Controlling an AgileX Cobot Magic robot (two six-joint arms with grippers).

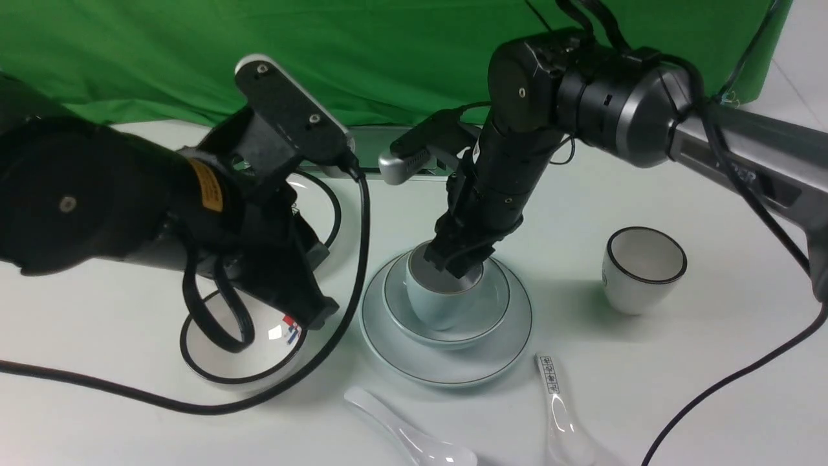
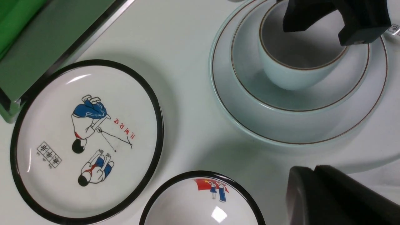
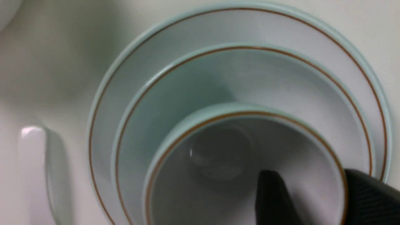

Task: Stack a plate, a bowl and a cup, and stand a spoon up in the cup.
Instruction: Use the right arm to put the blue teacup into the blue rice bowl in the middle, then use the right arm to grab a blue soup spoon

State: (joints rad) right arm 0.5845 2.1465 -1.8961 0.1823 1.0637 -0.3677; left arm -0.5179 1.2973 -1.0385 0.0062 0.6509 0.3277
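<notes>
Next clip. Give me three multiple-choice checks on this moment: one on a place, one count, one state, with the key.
1. Where is the pale blue cup? A) in the pale blue bowl on the pale blue plate; B) standing apart from the plate; C) on the black-rimmed plate.
2. How many spoons lie on the table? A) one; B) two; C) three.
3. The plain white spoon is: A) standing in the cup; B) lying on the table; C) lying in the black-rimmed bowl.
Key: 1 A, cup, bowl and plate sit nested; 2 B, the plain one and the printed spoon; 3 B, it lies in front of the plate.
</notes>
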